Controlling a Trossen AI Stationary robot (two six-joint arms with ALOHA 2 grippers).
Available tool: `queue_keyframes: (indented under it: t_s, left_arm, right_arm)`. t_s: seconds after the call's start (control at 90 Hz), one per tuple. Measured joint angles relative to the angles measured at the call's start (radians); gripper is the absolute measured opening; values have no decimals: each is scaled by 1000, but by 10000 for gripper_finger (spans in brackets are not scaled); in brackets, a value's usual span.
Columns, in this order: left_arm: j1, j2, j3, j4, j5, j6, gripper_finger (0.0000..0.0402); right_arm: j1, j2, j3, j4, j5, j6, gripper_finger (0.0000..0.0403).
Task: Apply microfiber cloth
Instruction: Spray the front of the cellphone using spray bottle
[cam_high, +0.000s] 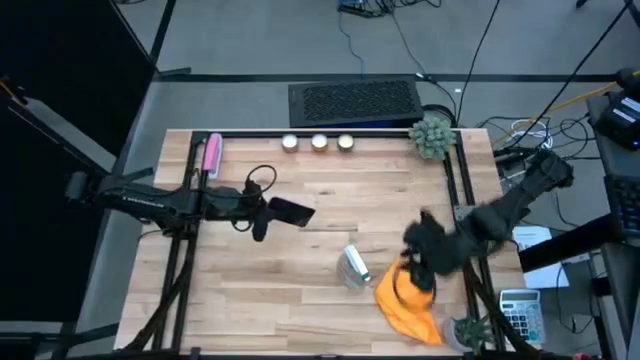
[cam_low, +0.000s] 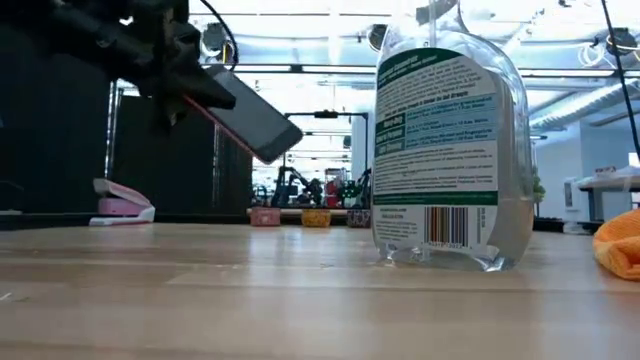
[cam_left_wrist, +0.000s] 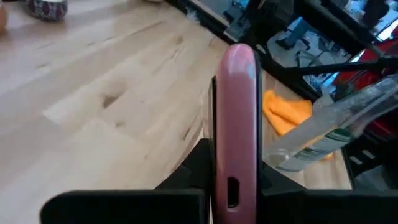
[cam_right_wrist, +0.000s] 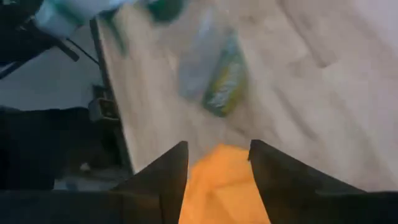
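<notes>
Cloth (cam_high: 408, 304) lies on the tabletop (cam_high: 300, 270) under the spread right pincer (cam_right_wrist: 217, 168); left pincer (cam_left_wrist: 233, 186) pinches a phone (cam_high: 291, 211)

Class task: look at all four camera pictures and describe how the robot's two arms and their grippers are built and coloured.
Both arms are dark, nearly black, made of jointed segments. The left arm is long and slim, with a thin black cable looping above its wrist. The right arm looks bulkier. The left gripper and the right gripper each have two flat, matte black fingers. No markings are visible.
</notes>
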Motion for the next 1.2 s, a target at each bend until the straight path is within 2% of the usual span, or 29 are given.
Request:
queue_keyframes:
  t_s: [0.167,0.289,0.367,0.433,0.622,0.922,1.044,1.2]
  left_arm:
    - [0,156,67,112,14,43,9]
    - [0,256,132,236,26,76,8]
    - [0,323,186,234,42,102,8]
    - [-3,386,226,230,71,125,8]
    - [-25,490,294,235,132,128,8]
    - [-117,483,297,207,157,98,8]
    - [-152,483,298,199,153,93,8]
    - [-172,483,298,183,155,66,8]
  right_arm:
    - [134,233,0,255,138,39,150]
    - [141,406,0,534,205,-24,148]
    - [131,491,0,675,279,-69,148]
    - [120,544,0,729,323,-93,148]
    - [82,588,-2,677,384,-92,148]
    - [82,465,-2,307,383,43,148]
    - [73,439,-1,281,405,41,148]
    - [71,430,-1,270,342,62,148]
